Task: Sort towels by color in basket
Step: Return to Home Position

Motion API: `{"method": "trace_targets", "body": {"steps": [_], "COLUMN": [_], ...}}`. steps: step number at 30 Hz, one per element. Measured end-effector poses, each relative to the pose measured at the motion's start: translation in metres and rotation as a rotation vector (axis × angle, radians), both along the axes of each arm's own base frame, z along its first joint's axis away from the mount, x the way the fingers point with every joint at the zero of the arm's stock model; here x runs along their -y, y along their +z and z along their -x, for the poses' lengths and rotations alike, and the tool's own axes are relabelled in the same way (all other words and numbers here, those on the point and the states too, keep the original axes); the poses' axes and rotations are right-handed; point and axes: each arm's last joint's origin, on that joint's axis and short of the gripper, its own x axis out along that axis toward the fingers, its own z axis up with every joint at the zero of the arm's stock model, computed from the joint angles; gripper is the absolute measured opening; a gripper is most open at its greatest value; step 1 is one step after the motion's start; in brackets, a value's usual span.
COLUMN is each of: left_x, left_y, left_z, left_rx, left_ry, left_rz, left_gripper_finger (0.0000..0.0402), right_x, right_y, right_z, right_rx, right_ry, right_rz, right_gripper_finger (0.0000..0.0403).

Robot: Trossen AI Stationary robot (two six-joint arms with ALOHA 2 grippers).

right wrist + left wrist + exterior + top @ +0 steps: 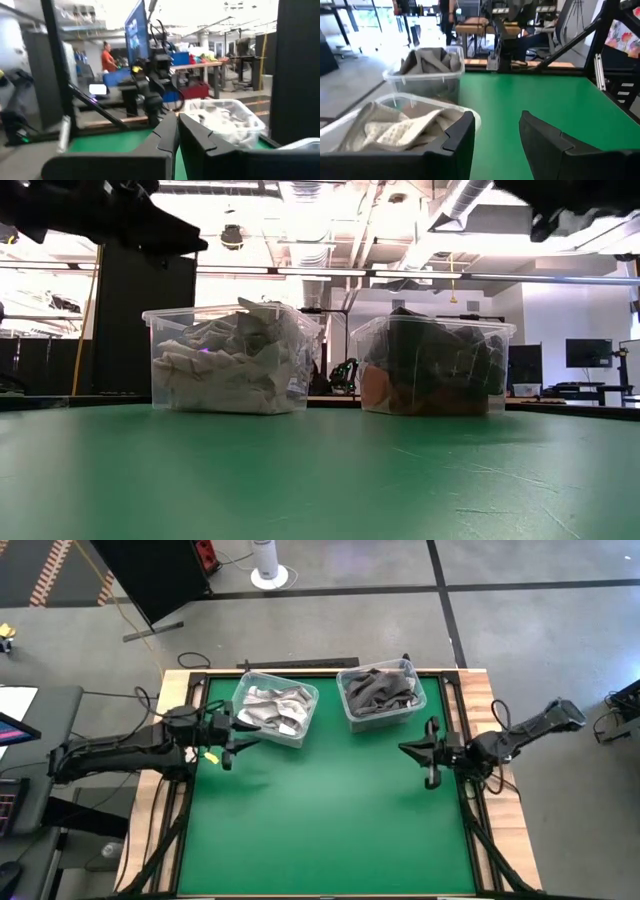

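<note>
Light towels (275,708): heaped in the left bin (302,740), at 11 o'clock on the table (330,830)
Dark towels (380,690): heaped in the right bin (351,724), at 1 o'clock; the two bins stand apart
Towel axis: both heaps are crumpled, so no long axis or heading can be told
Low view only: an orange towel (375,392) lies against the right bin's wall at the bottom, under the dark towels; the high view shows only dark cloth there
Left wrist view only: a fine pattern shows on the nearest light towel
Right wrist view only: a person (106,57) in an orange top stands in the room beyond the table
Left gripper (240,732): between 9 and 10 o'clock, at the left bin's corner, pointing toward 3 o'clock; fingers part open, nothing between them
Right gripper (405,748): at 3 o'clock, apart from the right bin, pointing toward 9 o'clock; fingers pressed together, holding nothing
</note>
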Motion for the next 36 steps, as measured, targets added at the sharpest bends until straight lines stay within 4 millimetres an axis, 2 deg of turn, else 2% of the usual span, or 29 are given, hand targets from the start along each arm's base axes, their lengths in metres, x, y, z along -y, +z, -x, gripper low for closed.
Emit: {"method": "trace_targets", "body": {"steps": [4, 10, 16, 20, 23, 29, 36], "left_x": [0.001, 0.0, 0.002, 0.004, 0.005, 0.004, 0.003], "left_y": [0.002, -0.004, -0.009, -0.009, -0.017, -0.034, -0.053], "left_z": [0.004, 0.005, 0.018, 0.031, 0.036, 0.035, 0.031], "left_rx": [0.01, -0.043, -0.092, -0.052, -0.027, 0.093, 0.092], "left_ry": [-0.001, 0.008, 0.085, 0.126, 0.144, 0.14, 0.185], "left_rz": [-0.019, 0.018, 0.075, 0.114, 0.141, 0.187, 0.197], "left_gripper_finger": [0.0144, 0.0144, 0.0144, 0.0144, 0.0144, 0.0144, 0.0144], "right_x": [0.015, 0.037, 0.052, 0.054, 0.054, 0.057, 0.056], "right_y": [-0.009, -0.019, -0.021, -0.022, -0.029, -0.039, -0.036], "right_z": [-0.01, -0.022, -0.021, -0.016, -0.012, -0.003, 0.002], "right_rx": [-0.079, -0.153, -0.166, -0.182, -0.18, -0.113, -0.077], "right_ry": [-0.02, 0.085, 0.017, -0.002, -0.006, -0.031, -0.03], "right_rz": [0.034, -0.019, -0.018, -0.019, -0.017, -0.023, -0.019], "right_gripper_finger": [0.0047, 0.0035, 0.0021, 0.0026, 0.0029, 0.0024, 0.0029]}}
